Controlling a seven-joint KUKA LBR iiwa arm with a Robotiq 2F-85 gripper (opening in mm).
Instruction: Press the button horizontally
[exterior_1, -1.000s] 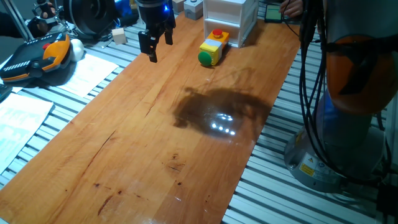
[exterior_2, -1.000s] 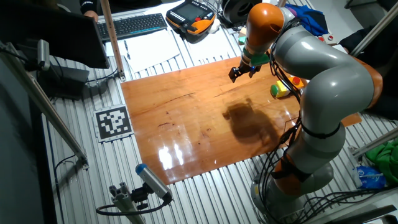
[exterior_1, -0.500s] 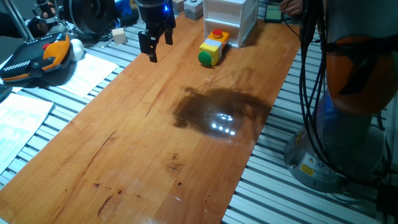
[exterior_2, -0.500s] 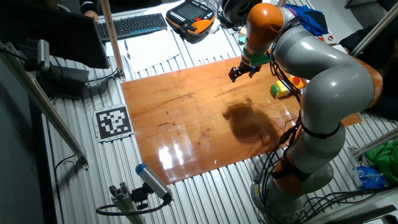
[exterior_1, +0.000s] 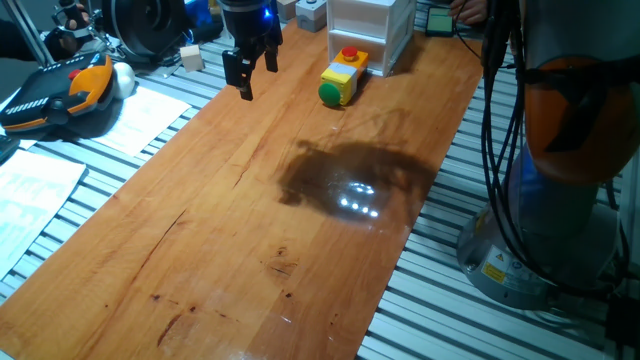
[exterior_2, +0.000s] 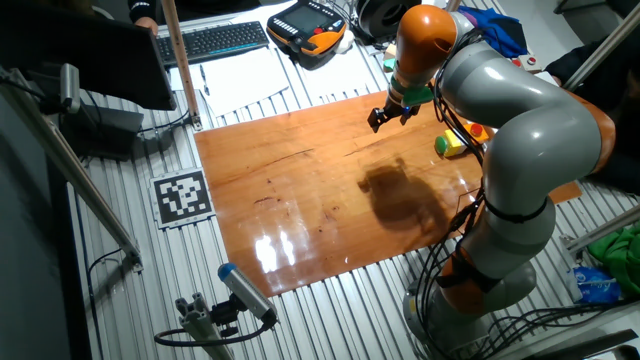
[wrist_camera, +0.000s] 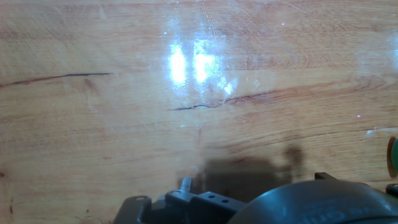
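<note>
The green dome button (exterior_1: 329, 94) sits on the near end of a small yellow box (exterior_1: 343, 76) lying on the wooden table (exterior_1: 250, 230), facing sideways along the tabletop. In the other fixed view the button (exterior_2: 440, 146) shows partly behind the arm. My gripper (exterior_1: 256, 76) hangs above the table to the left of the button, well apart from it, fingers pointing down with a gap between them and nothing held. It appears again as the gripper (exterior_2: 386, 119) near the far table edge. The hand view shows wood, a green sliver of the button (wrist_camera: 394, 157) at the right edge, and part of my gripper along the bottom with its shadow.
A red round button (exterior_1: 349, 54) tops the yellow box. A white drawer unit (exterior_1: 370, 30) stands just behind it. An orange teach pendant (exterior_1: 60, 95) and papers (exterior_1: 150, 115) lie left of the table. The robot base (exterior_1: 560, 180) stands at the right.
</note>
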